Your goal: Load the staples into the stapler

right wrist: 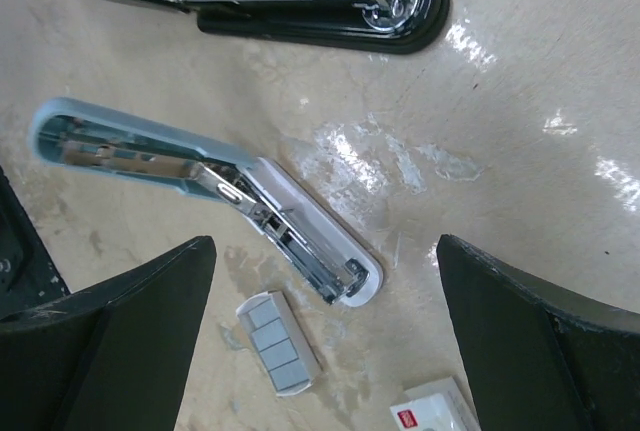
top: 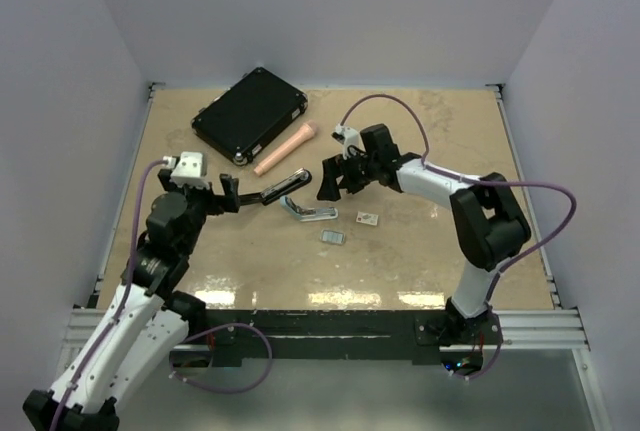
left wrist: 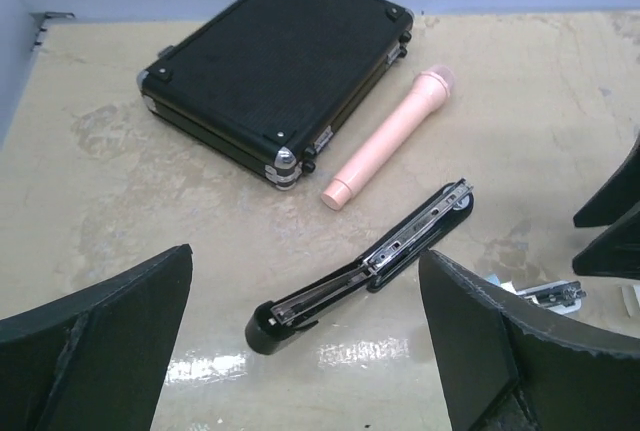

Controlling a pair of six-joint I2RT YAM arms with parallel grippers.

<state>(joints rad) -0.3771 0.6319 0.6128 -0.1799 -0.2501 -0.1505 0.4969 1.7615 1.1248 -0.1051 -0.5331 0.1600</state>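
From above, the left fingers (top: pixel 228 187) at centre left are spread wide with nothing between them. The right fingers (top: pixel 328 179), just right of centre, are equally wide and empty. There are two staplers, both hinged open: a black stapler (top: pixel 285 183), and a pale blue stapler (top: pixel 308 211) just below it. The staples (top: pixel 333 237), one small grey block, lie on the worktop (top: pixel 430 131) just below and right of the blue one. One small white box (top: pixel 367 218) lies near them, to the upper right. One black case (top: pixel 250 114) sits at upper left, with one pink cylinder (top: pixel 285 149) beside it.

In the left wrist view, the case (left wrist: pixel 280 71) is shut and its contents are hidden. The black stapler (left wrist: pixel 365 266) shows its bare metal channel at lower centre. No writing is legible.

In the right wrist view, the staples (right wrist: pixel 280 343) lie flat at bottom centre in four ribbed sections, near the blue stapler's (right wrist: pixel 200 186) white end but apart from it. The white box (right wrist: pixel 430 413) on the bottom edge carries a red label too small to read.
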